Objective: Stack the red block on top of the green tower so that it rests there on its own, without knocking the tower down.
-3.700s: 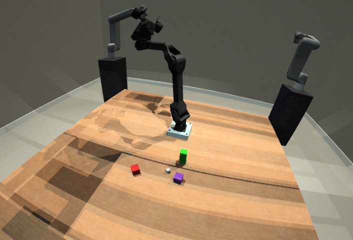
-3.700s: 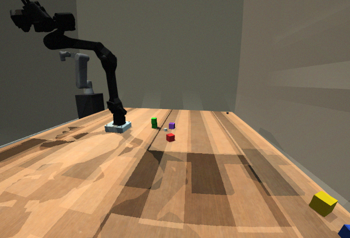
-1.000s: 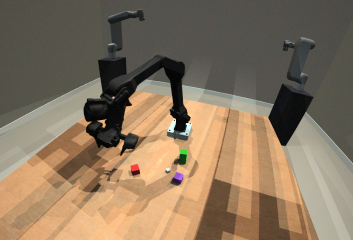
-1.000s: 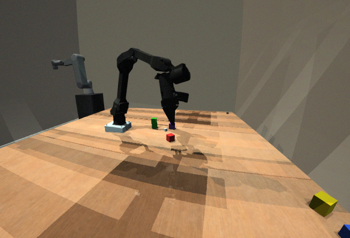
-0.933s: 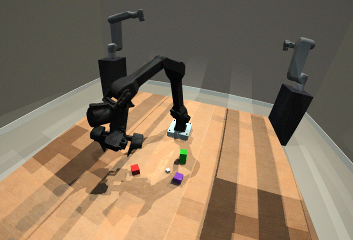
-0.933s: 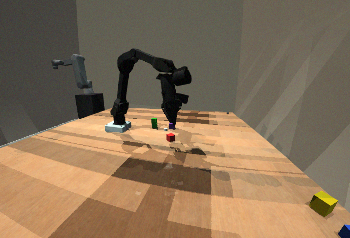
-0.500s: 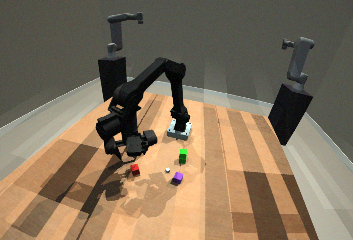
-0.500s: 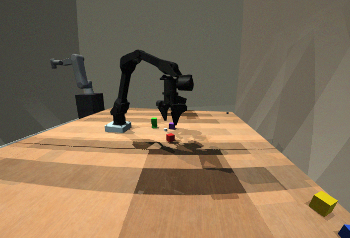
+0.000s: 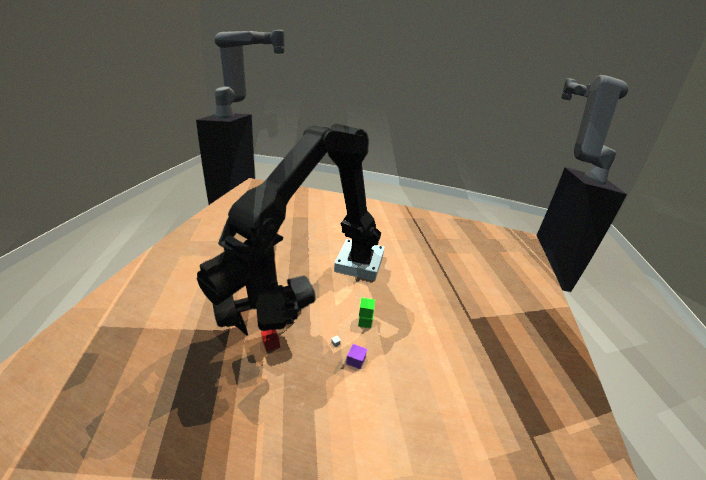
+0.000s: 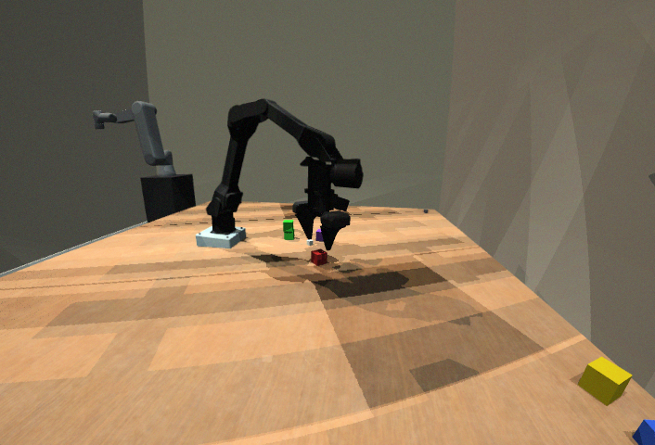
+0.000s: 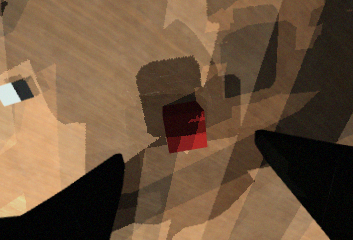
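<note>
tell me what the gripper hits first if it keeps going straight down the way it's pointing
Most likely the red block: the open gripper points down with the block between its fingers' lines in the wrist view. Depth is unclear; the fingertips may reach the table beside it.

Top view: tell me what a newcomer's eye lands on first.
The black arm arches over the wooden table, its open pincer hanging just above the red block. To the block's right stands the green tower, upright, with a purple block and a small white cube in front of it.
</note>
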Available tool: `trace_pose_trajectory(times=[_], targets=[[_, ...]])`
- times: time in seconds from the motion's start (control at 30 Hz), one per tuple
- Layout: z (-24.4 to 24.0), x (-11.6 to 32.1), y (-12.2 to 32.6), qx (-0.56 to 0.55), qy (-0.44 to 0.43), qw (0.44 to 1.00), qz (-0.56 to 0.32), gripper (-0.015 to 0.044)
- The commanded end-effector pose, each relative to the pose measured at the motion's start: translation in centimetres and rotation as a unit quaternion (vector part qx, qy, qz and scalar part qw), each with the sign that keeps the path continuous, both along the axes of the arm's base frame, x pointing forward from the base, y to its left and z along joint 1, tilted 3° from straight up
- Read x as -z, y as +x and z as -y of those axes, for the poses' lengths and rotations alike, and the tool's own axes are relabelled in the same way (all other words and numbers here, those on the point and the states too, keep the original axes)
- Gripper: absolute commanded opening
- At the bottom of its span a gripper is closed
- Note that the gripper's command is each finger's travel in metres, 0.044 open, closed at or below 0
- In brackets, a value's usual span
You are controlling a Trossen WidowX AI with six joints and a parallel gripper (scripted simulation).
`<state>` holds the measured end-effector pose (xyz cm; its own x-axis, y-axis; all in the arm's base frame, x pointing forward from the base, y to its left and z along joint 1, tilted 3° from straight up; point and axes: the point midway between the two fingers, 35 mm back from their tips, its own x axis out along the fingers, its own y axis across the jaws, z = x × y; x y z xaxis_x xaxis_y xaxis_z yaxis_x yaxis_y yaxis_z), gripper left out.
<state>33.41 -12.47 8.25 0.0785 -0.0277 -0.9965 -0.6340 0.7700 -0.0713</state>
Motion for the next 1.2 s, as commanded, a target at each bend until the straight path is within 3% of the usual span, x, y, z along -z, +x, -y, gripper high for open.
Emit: trace_pose_trajectory(times=[0.0,1.17], targets=[[-0.1,0.6,0.1,-0.003,0.001,1.000,0.004,0.0440],[0.0,4.7,0.4,-0.003,0.001,1.000,0.003,0.0440]])
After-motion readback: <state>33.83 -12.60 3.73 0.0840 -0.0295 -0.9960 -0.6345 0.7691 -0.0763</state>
